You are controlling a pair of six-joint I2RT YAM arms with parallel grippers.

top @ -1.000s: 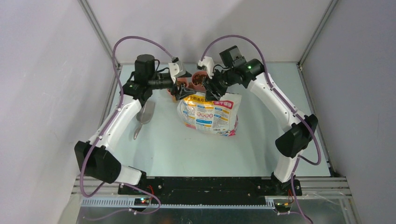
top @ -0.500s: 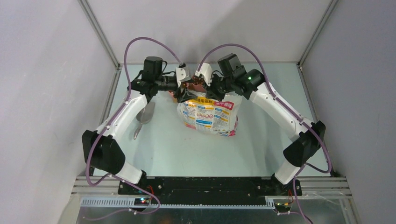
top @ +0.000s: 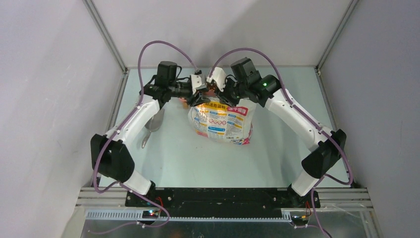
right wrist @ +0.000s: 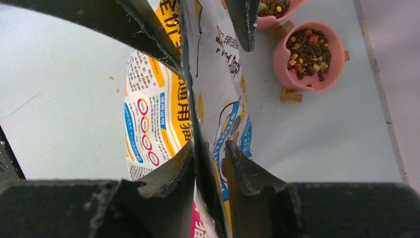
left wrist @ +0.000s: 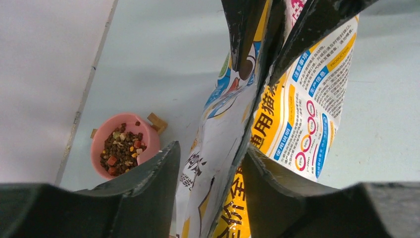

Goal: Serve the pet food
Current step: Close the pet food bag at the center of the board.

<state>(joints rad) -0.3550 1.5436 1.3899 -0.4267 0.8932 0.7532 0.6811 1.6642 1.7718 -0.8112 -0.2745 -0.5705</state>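
Observation:
The printed cat-picture bag [top: 220,121] stands on the table, its top held up between both grippers. My right gripper [right wrist: 209,144] is closing on the bag's top edge [right wrist: 153,114]. My left gripper [left wrist: 212,146] is open, with a jaw on each side of the bag's top [left wrist: 297,99]. The pet food [left wrist: 121,148] is a heap of brown and reddish kibble in a pink bowl [left wrist: 148,136] behind the bag. The right wrist view shows pet food [right wrist: 309,49] in a pink bowl [right wrist: 337,64] and in a second bowl [right wrist: 272,20]. From above, both grippers [top: 200,91] [top: 220,93] hide the bowls.
A grey metal scoop [top: 153,121] lies on the table left of the bag, under the left arm. Small wooden blocks [right wrist: 290,95] sit beside the bowls. The back wall stands close behind the bowls, and the side walls close in the table.
My left gripper has moved down at the bag's top. My right gripper has shifted slightly left and stays on the bag.

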